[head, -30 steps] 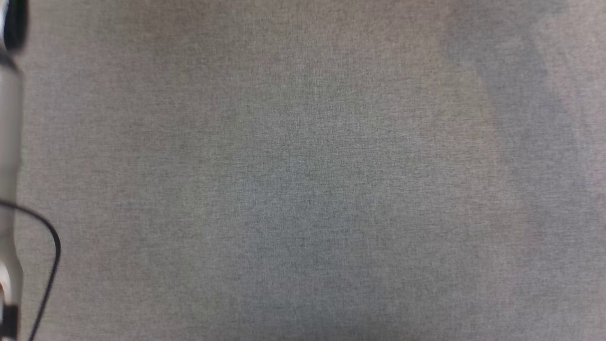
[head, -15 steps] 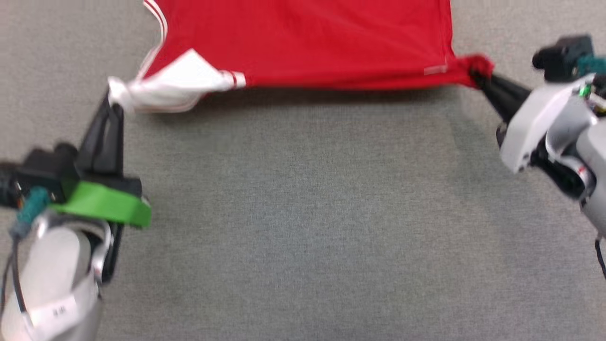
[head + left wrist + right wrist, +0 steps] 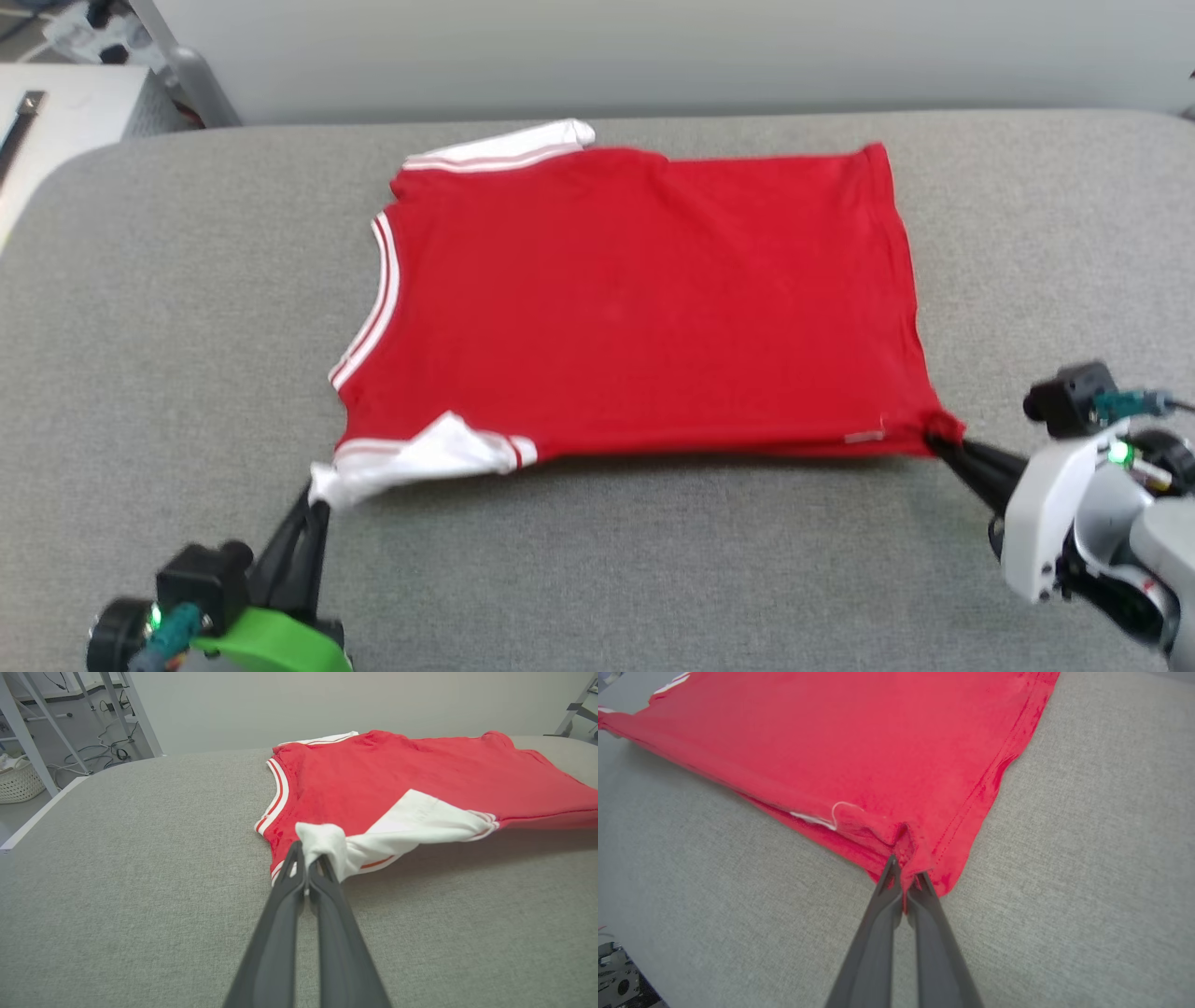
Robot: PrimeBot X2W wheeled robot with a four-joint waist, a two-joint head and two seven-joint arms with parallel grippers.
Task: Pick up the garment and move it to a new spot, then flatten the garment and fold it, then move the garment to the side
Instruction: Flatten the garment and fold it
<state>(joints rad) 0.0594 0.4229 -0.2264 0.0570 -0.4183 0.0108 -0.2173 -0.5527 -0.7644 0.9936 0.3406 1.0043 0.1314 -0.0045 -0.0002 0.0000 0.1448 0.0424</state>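
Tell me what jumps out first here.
A red jersey lies spread, plain face up, mid-way across the grey fabric-covered table. The left gripper is shut on its near white sleeve and the right gripper on the near hem corner, holding that edge slightly off the surface.

Shirt point(image 3: 635, 299): red body; white sleeve, red-white striped trim, at dark grey left pincer point(image 3: 316, 504). Tabletop point(image 3: 653, 579): flecked grey.

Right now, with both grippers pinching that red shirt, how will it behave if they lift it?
Probably floppy: the garment bunches into a knot where the left gripper pinches its white sleeve. Likely to sag in the middle, held only there and at the hem corner by the right gripper.
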